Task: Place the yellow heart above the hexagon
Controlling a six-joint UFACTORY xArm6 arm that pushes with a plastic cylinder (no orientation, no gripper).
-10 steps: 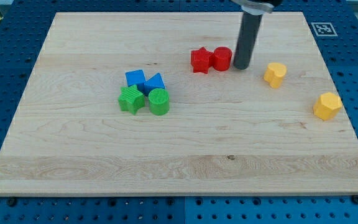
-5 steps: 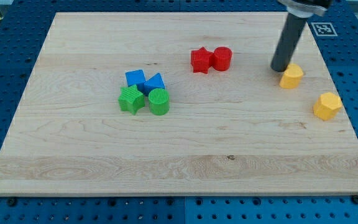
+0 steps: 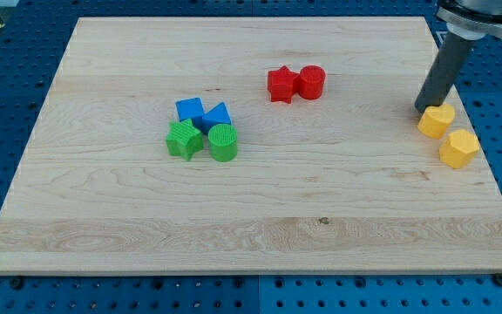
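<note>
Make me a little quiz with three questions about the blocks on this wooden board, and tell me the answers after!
1. True or false: my tip is right beside the yellow heart, on its upper-left side in the view.
2. Which block lies nearest the yellow heart? A) red star B) yellow hexagon C) green cylinder
3. Fill in: the two blue blocks sit just above the two ____ blocks.

Key:
1. True. The rod's end stands against the heart's upper-left edge.
2. B. The hexagon sits just below and to the right of the heart.
3. Green: the green star and the green cylinder.
</note>
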